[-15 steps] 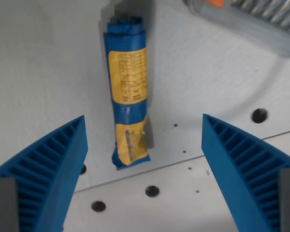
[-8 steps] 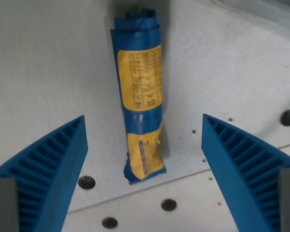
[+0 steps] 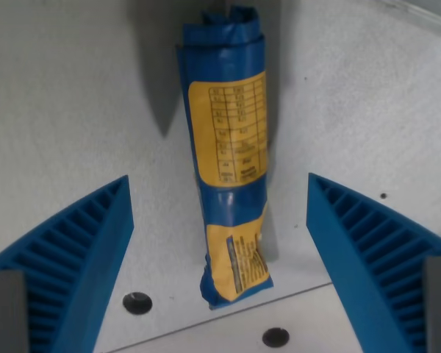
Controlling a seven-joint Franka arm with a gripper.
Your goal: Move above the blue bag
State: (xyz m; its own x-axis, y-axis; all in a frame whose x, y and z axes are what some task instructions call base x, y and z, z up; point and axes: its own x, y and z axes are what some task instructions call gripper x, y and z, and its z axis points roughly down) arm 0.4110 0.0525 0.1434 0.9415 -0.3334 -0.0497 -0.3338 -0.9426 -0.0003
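Note:
The blue bag (image 3: 229, 147) is a rolled blue packet with yellow label panels, lying lengthwise on the white table (image 3: 66, 110) from the top middle down to the lower middle of the wrist view. My gripper (image 3: 219, 243) hangs above it, open, its two ribbed blue fingers (image 3: 73, 265) spread to either side of the bag's lower end. Nothing is held between them, and neither finger touches the bag.
Dark round holes (image 3: 137, 302) dot the table near the bottom edge, one more hole (image 3: 275, 337) sits on the lower plate past a seam. A faint grey edge shows at the top right corner.
The camera has moved in and lower: the bag looks bigger and sits further down and to the wrist view's right. The grey object at the top right has slid mostly out of view.

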